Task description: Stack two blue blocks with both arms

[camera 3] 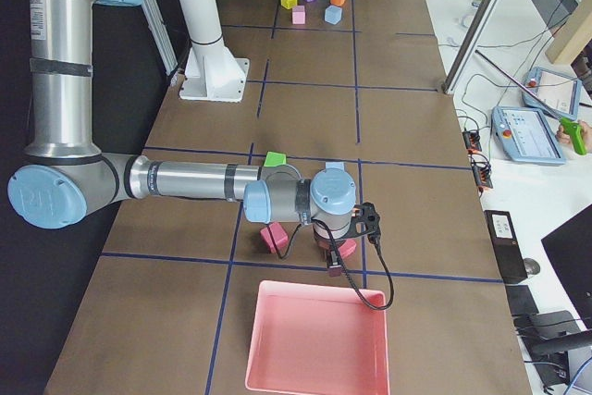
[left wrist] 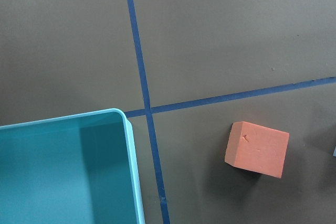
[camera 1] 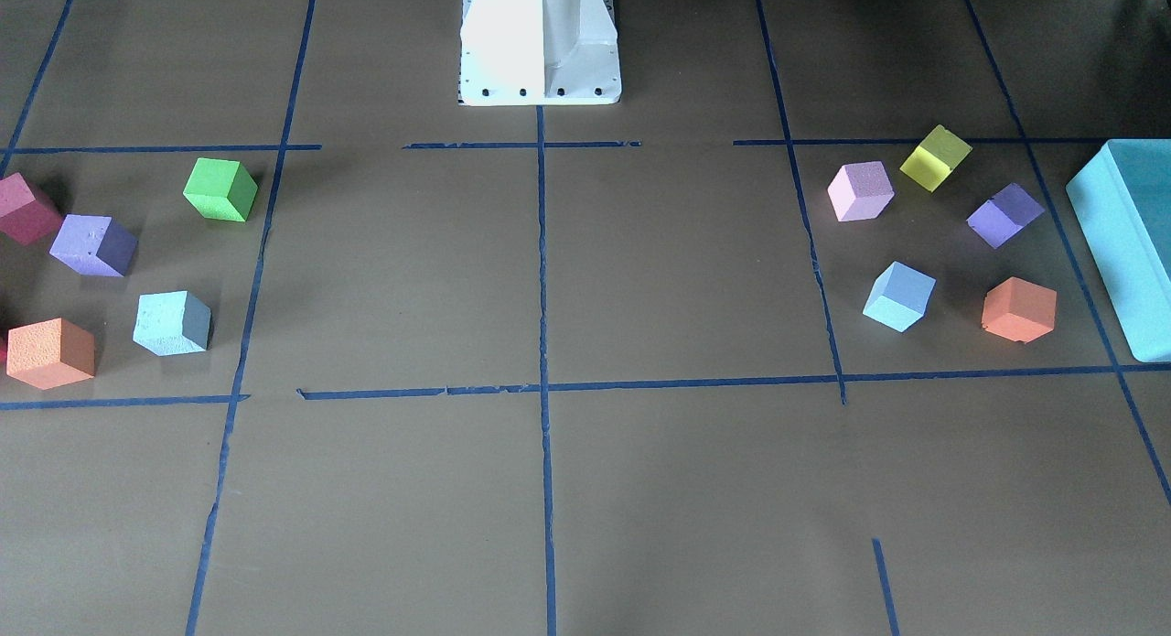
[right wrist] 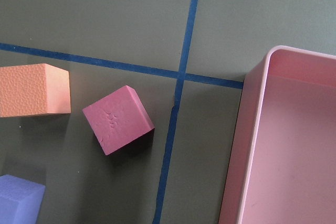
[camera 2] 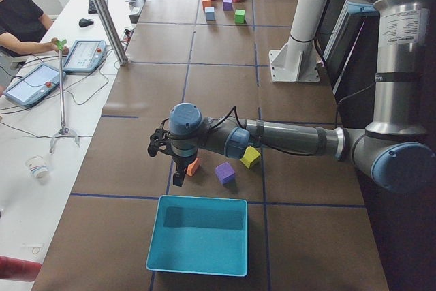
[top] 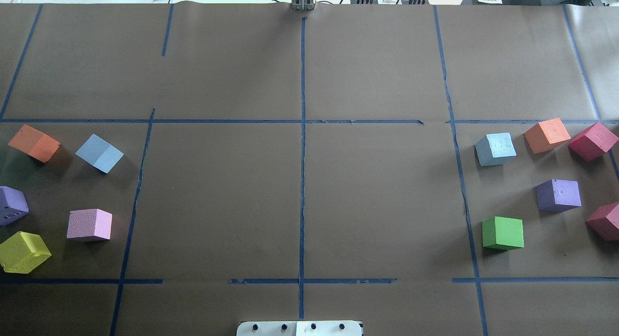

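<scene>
One pale blue block lies on the robot's left side, beside an orange cube; it also shows in the front view. The other blue block lies on the robot's right side and shows in the front view. The left gripper shows only in the left side view, hovering over the orange cube by the turquoise box. The right gripper shows only in the right side view, over a crimson cube. I cannot tell whether either gripper is open or shut.
Purple, pink and yellow cubes lie on the left side. Orange, crimson, purple and green cubes lie on the right. A pink tray sits past the right cluster. The white base stands mid-table.
</scene>
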`<state>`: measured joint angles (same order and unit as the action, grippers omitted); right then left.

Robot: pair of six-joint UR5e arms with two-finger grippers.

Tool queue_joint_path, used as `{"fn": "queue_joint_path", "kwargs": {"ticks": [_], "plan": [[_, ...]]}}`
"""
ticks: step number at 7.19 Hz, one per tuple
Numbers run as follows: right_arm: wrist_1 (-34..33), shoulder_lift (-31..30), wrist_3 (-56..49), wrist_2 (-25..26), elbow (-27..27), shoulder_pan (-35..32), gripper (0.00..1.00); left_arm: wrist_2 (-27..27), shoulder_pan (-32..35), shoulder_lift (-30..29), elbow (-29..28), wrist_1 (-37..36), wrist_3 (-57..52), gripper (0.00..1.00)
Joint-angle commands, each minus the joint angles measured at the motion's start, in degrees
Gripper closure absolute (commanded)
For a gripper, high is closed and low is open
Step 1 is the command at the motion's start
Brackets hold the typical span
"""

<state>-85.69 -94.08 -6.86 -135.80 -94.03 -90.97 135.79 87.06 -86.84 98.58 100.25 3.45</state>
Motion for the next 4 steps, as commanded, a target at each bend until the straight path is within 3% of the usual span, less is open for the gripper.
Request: {"fn": "queue_joint_path", "kwargs": {"ticks": [1,4], "plan": [[0.35,-0.66,0.0,-0.16,0.34,0.0,0.0,0.52,-1.1,1.31,1.61,0.12,-1.15,0.0],[0.61,-1.37,-0.26,-2.62,-0.27,0.0,0.0,0.79,-1.63,1.85,2.41,0.47,-0.99,0.0]]}}
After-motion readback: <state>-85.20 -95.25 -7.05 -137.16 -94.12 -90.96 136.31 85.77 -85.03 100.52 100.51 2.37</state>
